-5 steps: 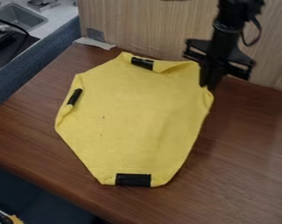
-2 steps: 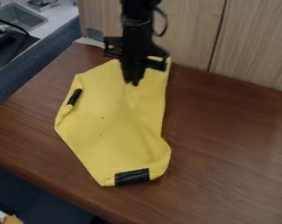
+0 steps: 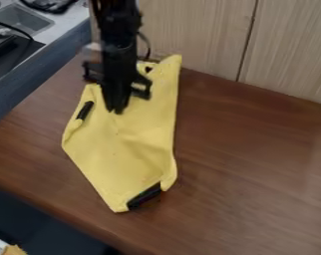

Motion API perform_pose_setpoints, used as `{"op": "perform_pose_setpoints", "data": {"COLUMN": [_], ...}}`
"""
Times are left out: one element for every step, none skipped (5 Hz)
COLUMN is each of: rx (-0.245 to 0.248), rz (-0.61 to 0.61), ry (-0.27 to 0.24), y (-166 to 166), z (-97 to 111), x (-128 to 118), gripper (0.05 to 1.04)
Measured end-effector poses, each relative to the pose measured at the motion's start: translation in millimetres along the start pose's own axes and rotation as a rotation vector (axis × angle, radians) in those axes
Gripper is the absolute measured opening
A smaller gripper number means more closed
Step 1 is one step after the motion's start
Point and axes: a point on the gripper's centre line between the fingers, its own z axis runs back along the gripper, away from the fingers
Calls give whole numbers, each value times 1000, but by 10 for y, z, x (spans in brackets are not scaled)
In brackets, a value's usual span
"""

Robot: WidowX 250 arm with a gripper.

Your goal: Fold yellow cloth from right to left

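"What had just changed in the camera view?"

"The tool [image 3: 114, 111] had swung left. A second earlier it was at the right-hand side of the yellow cloth [image 3: 120, 159], near the back edge of the surface [image 3: 256, 164]. Now it hung over the cloth's upper left part, towards the surface's back left corner."

"Was it holding anything?"

"Yes, it was closed on the yellow cloth. The right side had travelled along with it, and brown surface showed where that side had lain."

"And the cloth itself?"

"It lay on the left half of the surface, much narrower than before, with a pointed flap rising against the wooden wall [image 3: 210, 40] at the back edge. The left black strip [image 3: 85, 110] had stayed put. The front black strip [image 3: 144, 195] had been flat; now it slanted, its right end lifted and turned inward."

"So the left side was holding its place?"

"It looked that way, which was what a right-to-left fold wanted. I judged the fold well along, but not finished: the flap was still up, and the front end had come over less than the back."

"What did it call for next?"

"Probably laying the held part down near the left side, then letting go gently. A harder pull might have dragged the whole cloth or left a crooked crease."
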Motion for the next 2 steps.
{"op": "perform_pose_setpoints", "data": {"rx": [39,51], "rz": [28,39], "ry": [32,41], "y": [98,134], "z": [-51,-60], "x": [-95,-118], "gripper": [260,535]}}
